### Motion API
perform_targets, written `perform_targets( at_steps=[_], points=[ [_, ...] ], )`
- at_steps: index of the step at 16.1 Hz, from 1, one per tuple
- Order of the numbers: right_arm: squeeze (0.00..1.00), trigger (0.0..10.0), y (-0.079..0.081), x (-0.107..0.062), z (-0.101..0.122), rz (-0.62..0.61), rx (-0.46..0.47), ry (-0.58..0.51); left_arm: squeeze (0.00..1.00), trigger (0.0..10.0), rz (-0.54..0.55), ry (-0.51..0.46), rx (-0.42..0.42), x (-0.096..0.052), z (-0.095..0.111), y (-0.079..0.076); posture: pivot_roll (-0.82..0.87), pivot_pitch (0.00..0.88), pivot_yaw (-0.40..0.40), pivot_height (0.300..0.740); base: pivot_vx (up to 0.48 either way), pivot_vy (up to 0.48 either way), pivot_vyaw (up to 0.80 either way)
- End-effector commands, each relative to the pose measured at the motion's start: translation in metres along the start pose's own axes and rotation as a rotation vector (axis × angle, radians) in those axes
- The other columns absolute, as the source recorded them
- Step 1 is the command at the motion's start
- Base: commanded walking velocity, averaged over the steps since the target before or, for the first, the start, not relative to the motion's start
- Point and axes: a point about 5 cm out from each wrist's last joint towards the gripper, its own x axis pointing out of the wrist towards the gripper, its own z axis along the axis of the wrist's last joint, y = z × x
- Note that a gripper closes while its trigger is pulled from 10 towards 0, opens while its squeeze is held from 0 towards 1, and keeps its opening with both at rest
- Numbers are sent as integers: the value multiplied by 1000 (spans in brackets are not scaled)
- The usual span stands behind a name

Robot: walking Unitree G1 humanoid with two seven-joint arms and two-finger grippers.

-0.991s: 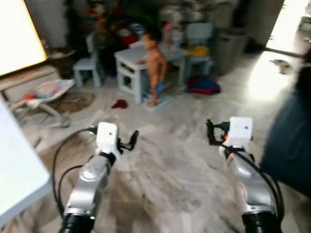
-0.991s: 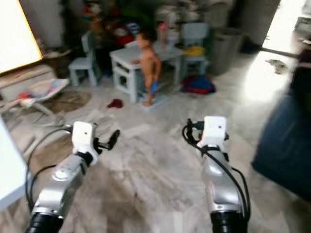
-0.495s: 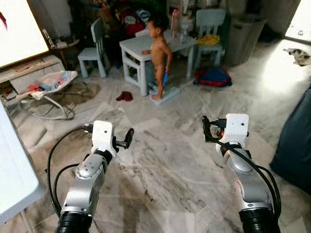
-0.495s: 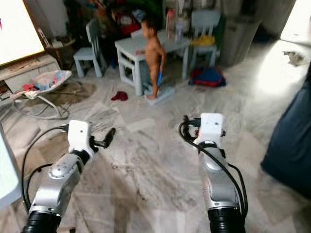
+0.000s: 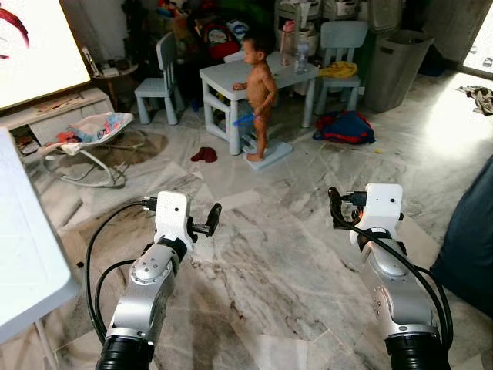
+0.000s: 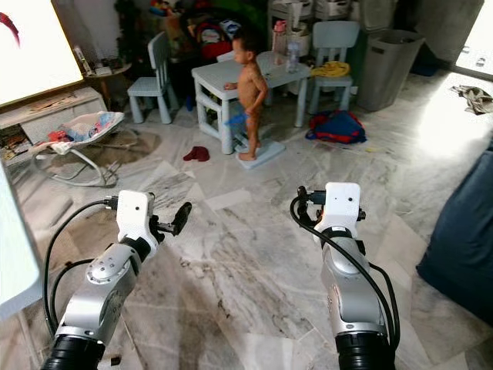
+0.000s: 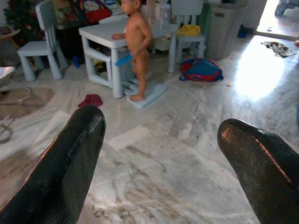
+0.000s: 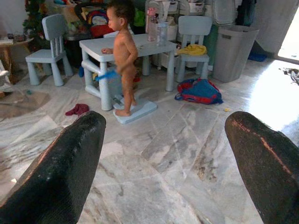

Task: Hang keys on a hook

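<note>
Both arms are held out in front over a grey-veined marble floor [image 5: 269, 254]. The left gripper [image 5: 209, 220] has its two black fingers [image 7: 70, 163] spread wide with nothing between them, just floor showing through the gap. Same for the right gripper [image 5: 335, 206]: its fingers [image 8: 60, 163] are wide apart and not gripping anything. Both sit at roughly the same height, well apart from each other, pointing ahead into the room.

As for the keys and the hook, I honestly can't tell where they are from these shots, so I can't say how they look or which way they point either.

Further off there's a small pale blue table [image 5: 231, 77] with a person [image 5: 260, 92] standing right beside it on a light blue step [image 5: 269, 154], holding something blue [image 5: 243, 119]. One little chair [image 5: 160, 73] is to the left of the table, and another chair [image 5: 339, 46] behind it has a yellow cloth [image 5: 339, 69] on the seat. A grey bin [image 5: 391, 58] stands just right of that chair. A blue and red bag [image 5: 347, 127] and a red cloth [image 5: 205, 155] lie on the floor near the table, and a baby bouncer [image 5: 88, 135] sits off to the left. There's a white surface [image 5: 23, 231] close on the robot's left and a dark blue bulk [image 5: 470, 239] on its right
</note>
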Motion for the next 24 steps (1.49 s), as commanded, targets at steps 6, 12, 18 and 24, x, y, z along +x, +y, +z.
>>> perform_targets(
  at_steps=[6,12,18,24],
  points=[
    [0,10000,3,0,2,15,12,-4,0,10000,-7,-7,5,0,1,1,-24,0,16,740,401,0,0],
    [0,10000,4,0,2,22,10,-7,0,10000,-10,-6,6,0,1,1,-22,0,15,740,427,0,0],
    [0,10000,4,0,2,24,11,-6,0,10000,-10,-1,5,1,0,0,-23,0,16,740,427,0,0],
    [0,10000,5,0,1,28,11,2,0,10000,-1,3,5,1,0,2,-25,0,18,740,404,0,0]
  ],
)
